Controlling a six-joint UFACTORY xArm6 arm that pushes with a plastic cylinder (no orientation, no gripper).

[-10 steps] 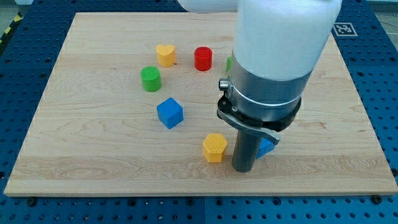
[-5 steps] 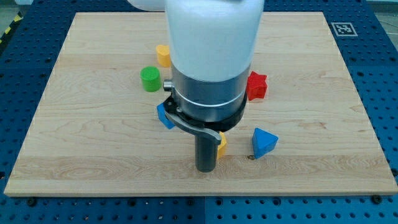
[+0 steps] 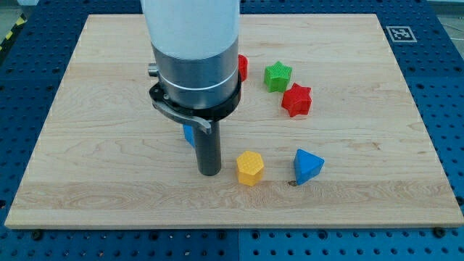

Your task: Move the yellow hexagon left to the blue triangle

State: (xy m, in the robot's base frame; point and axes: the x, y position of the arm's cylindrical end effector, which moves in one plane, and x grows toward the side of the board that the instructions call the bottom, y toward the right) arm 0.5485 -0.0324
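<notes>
The yellow hexagon (image 3: 250, 167) sits on the wooden board (image 3: 87, 167) near the view's bottom centre. The blue triangle (image 3: 308, 166) lies to its right, a small gap apart. My tip (image 3: 209, 172) rests on the board just left of the yellow hexagon, close to it but not clearly touching. The arm's wide body hides the board area above my tip.
A green star (image 3: 277, 75) and a red star (image 3: 296, 100) lie toward the view's upper right. A red cylinder (image 3: 242, 67) and a blue block (image 3: 188, 133) peek out from behind the arm. The board's bottom edge is close below my tip.
My tip has swept leftward from between the hexagon and triangle, past the hexagon's front, to its left side. The hexagon has shifted slightly toward the back; the other blocks have not visibly moved.
</notes>
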